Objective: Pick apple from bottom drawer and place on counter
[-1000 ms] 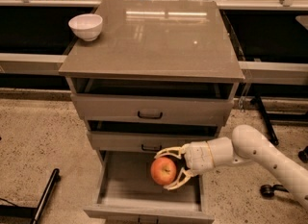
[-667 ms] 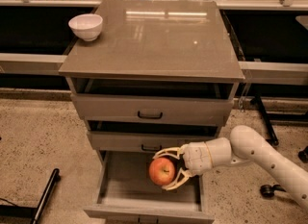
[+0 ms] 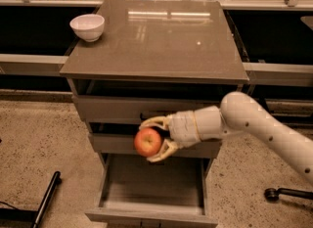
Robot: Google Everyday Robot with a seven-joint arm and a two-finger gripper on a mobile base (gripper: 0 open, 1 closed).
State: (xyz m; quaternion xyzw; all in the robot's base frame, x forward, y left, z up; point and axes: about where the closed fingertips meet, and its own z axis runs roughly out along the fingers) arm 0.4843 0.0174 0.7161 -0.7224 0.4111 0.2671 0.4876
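Your table [image 3: 161, 46], a glossy grey-brown slab, lies above the pincer [image 3: 145, 142]. The bottom drawer [image 3: 151, 183] stands pulled open directly beneath it. The pincer hangs in front of the middle drawer's face, clamped around the apple [image 3: 147, 142], which is up clear of the drawer. The pick looks done; you have the raise to table height and the set-down left. A white bowl [image 3: 87, 27] sits up and left, at the table's far corner.

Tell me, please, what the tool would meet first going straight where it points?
Holding the apple before the middle drawer, the tool points to the picture's left; that way looks free, floor only, though depth is unclear.
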